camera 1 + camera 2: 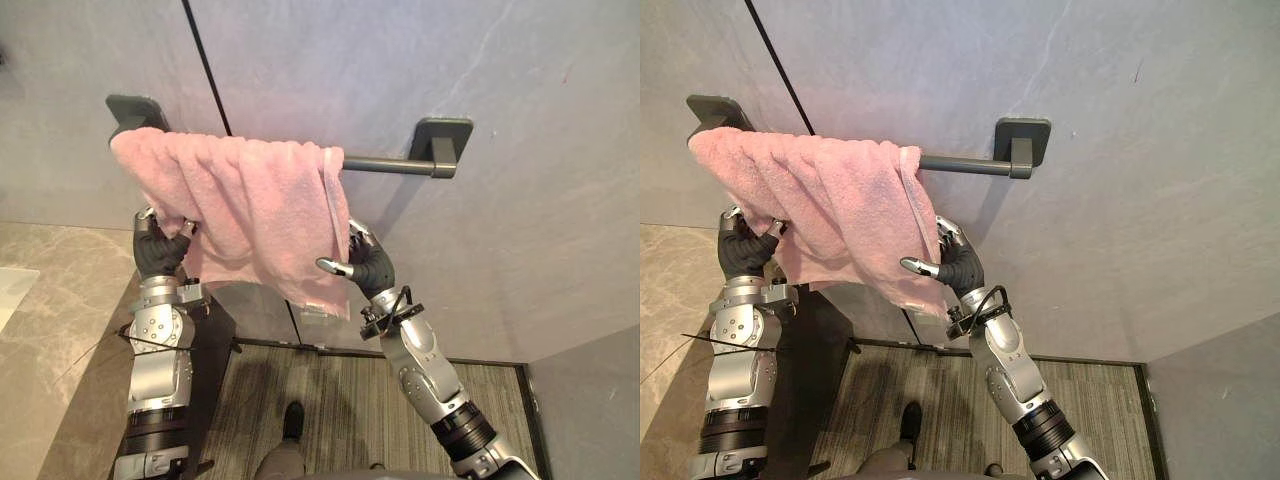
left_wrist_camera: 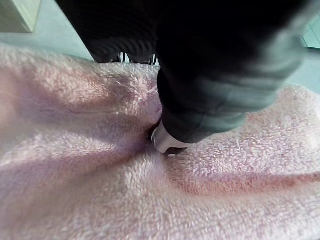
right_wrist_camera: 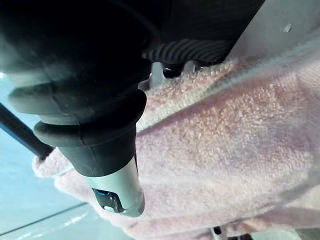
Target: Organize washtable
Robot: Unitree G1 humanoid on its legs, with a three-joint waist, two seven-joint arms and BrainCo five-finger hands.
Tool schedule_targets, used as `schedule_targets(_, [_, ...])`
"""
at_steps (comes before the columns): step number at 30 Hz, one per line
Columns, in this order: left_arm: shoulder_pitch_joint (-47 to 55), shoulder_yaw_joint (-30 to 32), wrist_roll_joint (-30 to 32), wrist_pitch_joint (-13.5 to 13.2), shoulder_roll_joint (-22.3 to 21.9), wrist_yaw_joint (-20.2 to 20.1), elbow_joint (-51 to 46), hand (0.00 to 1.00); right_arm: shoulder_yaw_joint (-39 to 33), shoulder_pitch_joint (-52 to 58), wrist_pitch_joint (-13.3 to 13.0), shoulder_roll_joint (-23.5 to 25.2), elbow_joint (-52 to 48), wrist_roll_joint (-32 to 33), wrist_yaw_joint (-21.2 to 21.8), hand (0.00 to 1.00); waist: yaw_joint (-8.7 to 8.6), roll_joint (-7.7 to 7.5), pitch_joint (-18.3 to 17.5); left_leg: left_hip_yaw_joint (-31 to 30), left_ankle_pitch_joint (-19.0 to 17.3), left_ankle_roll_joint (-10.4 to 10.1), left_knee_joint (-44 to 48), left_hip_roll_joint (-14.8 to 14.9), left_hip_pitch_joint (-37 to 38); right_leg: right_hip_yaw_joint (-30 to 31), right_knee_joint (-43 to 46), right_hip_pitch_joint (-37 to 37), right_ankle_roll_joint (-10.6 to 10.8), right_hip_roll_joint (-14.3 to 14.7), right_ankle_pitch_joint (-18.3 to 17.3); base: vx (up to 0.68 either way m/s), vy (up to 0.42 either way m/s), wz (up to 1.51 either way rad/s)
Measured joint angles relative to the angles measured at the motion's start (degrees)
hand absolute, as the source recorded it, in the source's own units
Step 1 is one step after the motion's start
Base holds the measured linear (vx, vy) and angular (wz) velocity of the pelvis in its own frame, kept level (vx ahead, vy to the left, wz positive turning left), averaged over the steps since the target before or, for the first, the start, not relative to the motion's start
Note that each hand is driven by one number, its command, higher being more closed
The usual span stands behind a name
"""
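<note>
A pink towel (image 1: 250,210) hangs over a dark grey towel bar (image 1: 385,165) on the grey wall, bunched toward the bar's left end. My left hand (image 1: 158,250) is at the towel's lower left edge with its fingers curled into the cloth. In the left wrist view the thumb (image 2: 167,142) presses into the puckered towel (image 2: 75,175). My right hand (image 1: 365,265) is closing around the towel's right edge, its thumb (image 3: 117,190) in front of the cloth (image 3: 225,140) and its fingers behind it.
The bar's right bracket (image 1: 440,135) stands bare, with a stretch of uncovered bar beside it. A beige marble countertop (image 1: 50,300) lies at the lower left, above a dark cabinet side (image 1: 215,350). Striped flooring (image 1: 340,400) runs below the wall.
</note>
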Motion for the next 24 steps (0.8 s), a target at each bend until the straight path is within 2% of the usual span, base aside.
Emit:
schedule_targets(7, [0.0, 0.1, 0.1, 0.0, -0.4, 0.0, 0.0, 1.0, -0.4, -0.6, 0.0, 0.3, 1.0, 0.0, -0.1, 1.0, -0.01, 0.0, 0.0, 0.2, 0.0, 0.0, 0.2, 0.0, 0.5, 0.2, -0.2, 0.6, 0.0, 0.0, 0.1, -0.01, -0.004, -0.01])
schedule_targets(14, [1.3, 1.0, 0.5, -0.2, -1.1, -0.1, -0.2, 1.0, -4.9, 0.8, -0.2, 0.3, 1.4, -0.2, 0.2, 1.0, -0.03, 0.0, 0.0, 0.2, 0.0, 0.0, 0.0, 0.0, 0.7, 0.3, -0.3, 0.7, 0.1, 0.0, 0.2, -0.04, -0.003, -0.01])
schedule_targets(16, [3.2, 1.3, 0.5, -1.2, -1.6, -0.3, -1.6, 1.0, -6.4, 2.4, -0.3, 0.3, 0.2, -0.3, 0.6, 1.0, -0.04, 0.0, 0.0, 0.3, 0.0, 0.0, 0.0, 0.0, 0.8, 0.6, -0.8, 0.8, 0.3, 0.0, 0.6, -0.02, 0.002, -0.07])
schedule_targets(24, [6.6, 1.4, 0.8, -2.4, -5.2, -2.7, -5.0, 1.0, -8.9, 7.6, -0.3, 0.9, -3.4, -0.5, 3.8, 1.0, -0.19, -0.06, 0.0, 0.9, -0.2, 0.1, 0.0, 0.0, 1.5, 0.9, -2.0, 1.8, 0.5, -0.1, 0.9, -0.01, -0.003, -0.02])
